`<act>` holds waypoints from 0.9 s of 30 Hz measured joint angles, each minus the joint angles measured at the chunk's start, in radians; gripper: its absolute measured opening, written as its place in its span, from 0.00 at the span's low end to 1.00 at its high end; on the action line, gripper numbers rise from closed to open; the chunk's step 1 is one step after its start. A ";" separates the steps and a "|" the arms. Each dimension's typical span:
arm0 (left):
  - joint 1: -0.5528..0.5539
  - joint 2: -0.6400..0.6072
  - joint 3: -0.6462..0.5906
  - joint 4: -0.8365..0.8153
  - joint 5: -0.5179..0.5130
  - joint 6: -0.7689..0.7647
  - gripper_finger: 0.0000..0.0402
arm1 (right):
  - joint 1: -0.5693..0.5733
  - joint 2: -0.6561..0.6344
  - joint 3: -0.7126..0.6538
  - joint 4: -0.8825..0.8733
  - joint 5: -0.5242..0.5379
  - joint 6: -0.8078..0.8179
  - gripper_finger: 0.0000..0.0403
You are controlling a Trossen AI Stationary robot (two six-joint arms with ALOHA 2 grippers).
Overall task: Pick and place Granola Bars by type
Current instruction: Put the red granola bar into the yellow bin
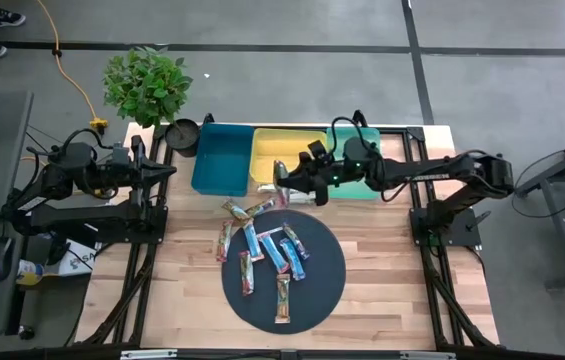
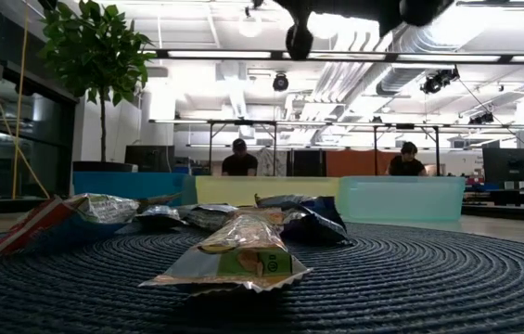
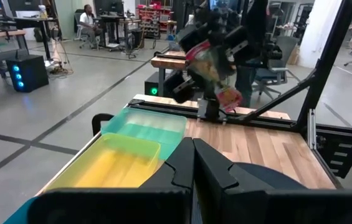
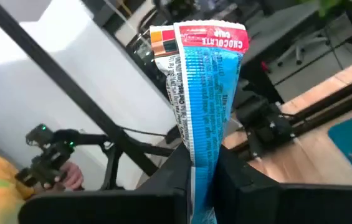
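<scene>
Several granola bars [image 1: 267, 250] in blue and multicolour wrappers lie flat on a round dark mat [image 1: 312, 295]; they also show in the low view [image 2: 234, 260]. My right gripper [image 1: 297, 185] hangs above the mat's far edge, near the yellow bin [image 1: 287, 150], and is shut on a blue bar with a red end [image 4: 204, 81]. It also shows in the left wrist view [image 3: 213, 68]. My left gripper [image 3: 193, 165] is shut and empty at the table's left edge [image 1: 157, 172]. My right gripper pinches the bar's middle between its two fingers. The bar lies across the fingertips and sticks out on both sides of them. The fingers point toward the table's left. The bar is lifted clear of the mat.
A blue bin [image 1: 220, 158], the yellow bin and a teal bin [image 1: 362, 165] stand in a row at the table's far edge. A potted plant [image 1: 147, 85] stands at the far left corner. Bare wood lies left and right of the mat. People sit far behind [image 2: 238, 162].
</scene>
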 joint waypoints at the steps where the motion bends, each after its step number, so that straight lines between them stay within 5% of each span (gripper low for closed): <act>1: 0.000 0.000 0.000 0.000 0.000 0.000 0.00 | -0.012 -0.001 -0.024 0.016 0.003 0.007 0.06; 5: 0.000 0.000 0.000 0.000 -0.004 0.000 0.00 | -0.068 -0.001 -0.089 0.016 0.119 -0.004 0.06; 9: 0.000 0.000 0.000 0.000 -0.009 0.000 0.00 | -0.134 -0.002 -0.093 -0.190 0.276 -0.023 0.05; 16: 0.000 0.000 0.000 0.000 -0.047 0.000 0.00 | -0.241 0.000 0.001 -0.444 0.400 -0.084 0.05; 21: 0.000 0.000 0.000 0.001 -0.072 -0.007 0.00 | -0.287 0.079 0.167 -0.693 0.436 -0.172 0.05; 27: 0.000 0.000 0.000 0.004 -0.099 -0.008 0.00 | -0.290 0.326 0.482 -0.998 0.428 -0.284 0.05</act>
